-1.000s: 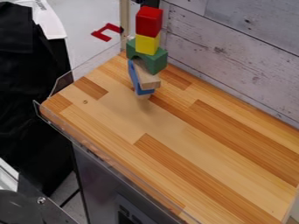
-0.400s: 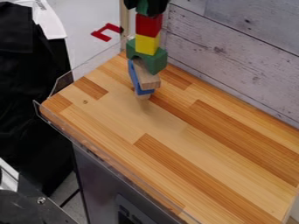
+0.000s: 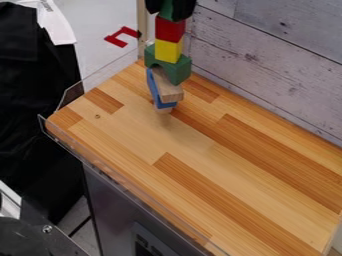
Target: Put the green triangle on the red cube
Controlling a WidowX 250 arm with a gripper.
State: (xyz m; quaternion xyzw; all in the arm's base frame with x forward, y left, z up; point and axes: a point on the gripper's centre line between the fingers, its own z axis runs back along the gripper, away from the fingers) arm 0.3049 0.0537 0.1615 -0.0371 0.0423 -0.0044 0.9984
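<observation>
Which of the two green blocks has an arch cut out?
The lower green block, under the yellow block; the other, the triangle, is above the red cube, in the end effector.

No text, label, number or sign can be read with certainty. The dark box (image 3: pixel 110 200) below the bench (image 3: pixel 180 160) bears a panel with pale, letter-like marks (image 3: pixel 144 245) on black, cut off by the bottom edge of the view and too partial to make out. The white sheet-like thing (image 3: pixel 59 31) at the upper left carries faint marks, too small to read.
</observation>
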